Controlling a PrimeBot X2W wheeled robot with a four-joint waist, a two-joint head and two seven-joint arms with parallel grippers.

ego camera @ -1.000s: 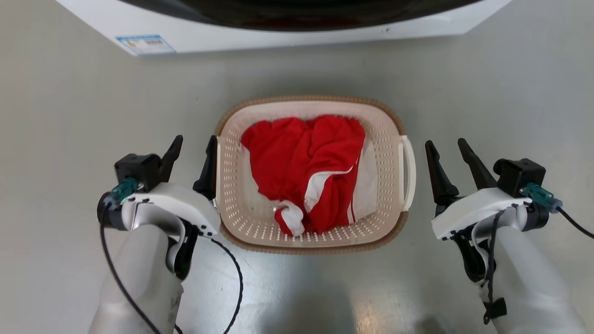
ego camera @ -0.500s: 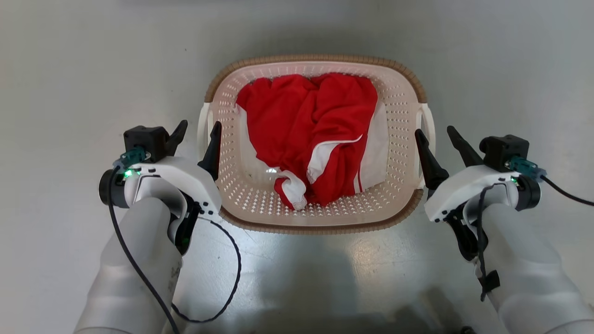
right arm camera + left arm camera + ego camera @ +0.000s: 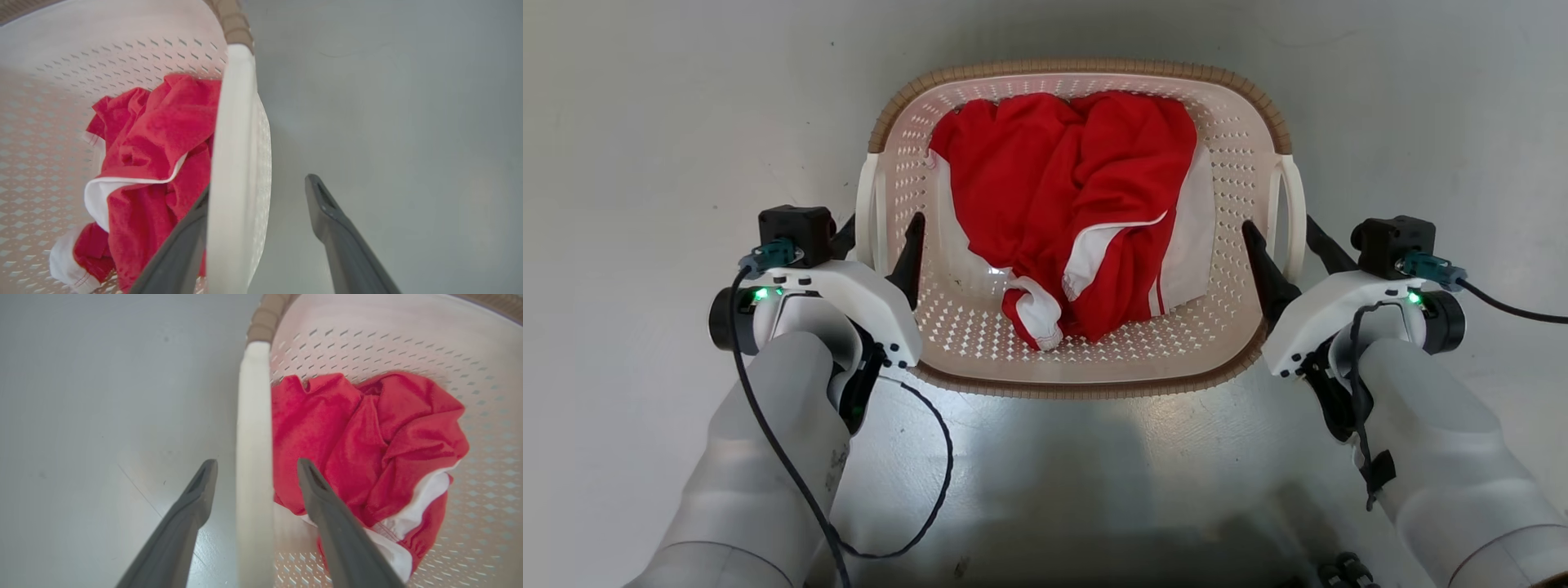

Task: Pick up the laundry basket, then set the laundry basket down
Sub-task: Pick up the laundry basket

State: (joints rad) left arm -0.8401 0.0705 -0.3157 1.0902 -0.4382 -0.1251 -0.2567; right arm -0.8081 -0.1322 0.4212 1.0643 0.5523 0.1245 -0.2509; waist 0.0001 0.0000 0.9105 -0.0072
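laundry basket on grey floor, crumpled red-and-white garment inside

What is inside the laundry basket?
A crumpled red cloth with white trim lies in the basket. Bare perforated floor shows nearest the robot; anything beneath the cloth is covered.

We are listing the laundry basket as cream with rows of small perforations, brown woven-look rim, white handles; the garment as red with white stripes; the floor as pale grey.
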